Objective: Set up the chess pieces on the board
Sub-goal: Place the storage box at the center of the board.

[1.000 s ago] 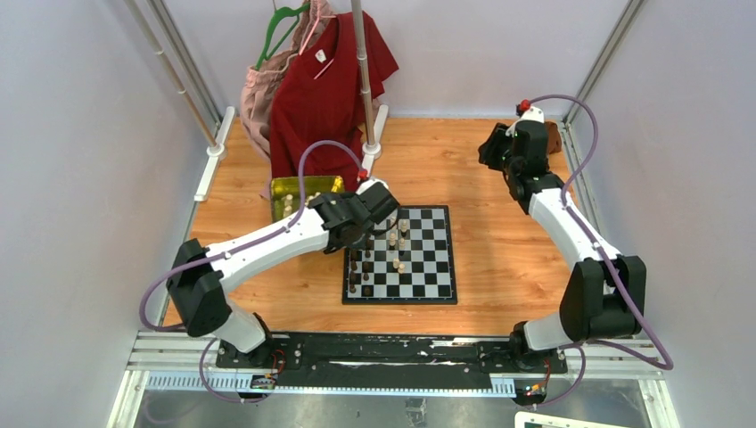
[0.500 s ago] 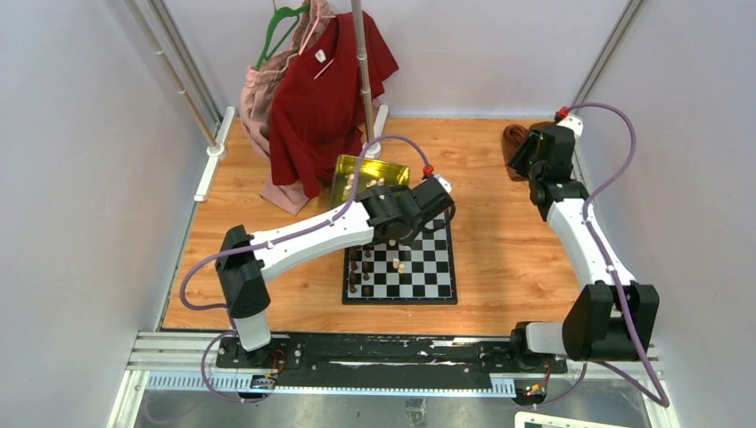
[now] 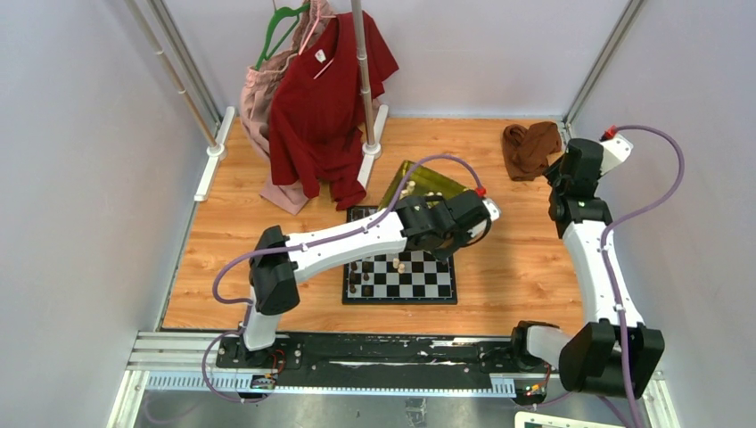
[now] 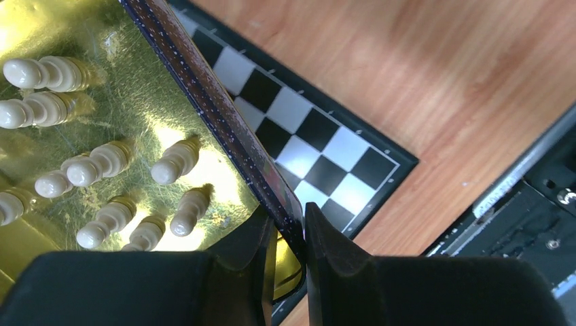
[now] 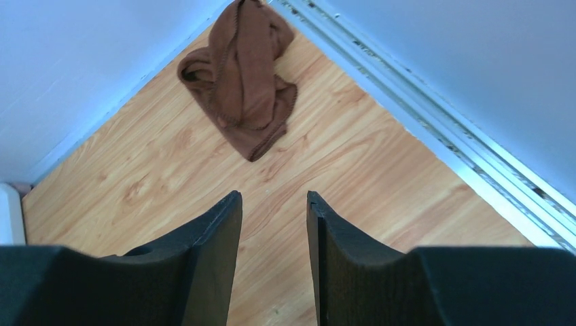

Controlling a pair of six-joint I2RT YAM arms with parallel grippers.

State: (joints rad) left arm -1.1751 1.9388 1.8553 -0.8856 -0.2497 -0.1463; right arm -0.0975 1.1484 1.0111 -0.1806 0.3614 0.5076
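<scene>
My left gripper [image 4: 291, 221] is shut on the dark rim of a gold tin [image 4: 136, 102], one finger inside the wall and one outside. The tin [image 3: 421, 185] hangs tilted over the far right part of the board [image 3: 419, 285]. Several cream chess pieces [image 4: 102, 159] lie loose on the tin's gold floor. The board [image 4: 319, 136] shows below the tin's rim, its squares bare there. Dark pieces [image 3: 357, 276] and a few cream pieces [image 3: 399, 265] stand on the board's left half. My right gripper [image 5: 273, 204] is open over bare wood at the far right, holding nothing.
A brown cloth [image 5: 241, 81] lies crumpled in the far right corner [image 3: 528, 147], just beyond the right gripper. A red shirt [image 3: 325, 89] and a pink garment [image 3: 260, 94] hang from a rack pole [image 3: 364, 80] at the back. Walls and metal rails enclose the table.
The left arm has carried the tin from left of the board to over its far right side, tilting it. The right arm has swung right, away from the brown cloth, and its jaws have widened a little.
</scene>
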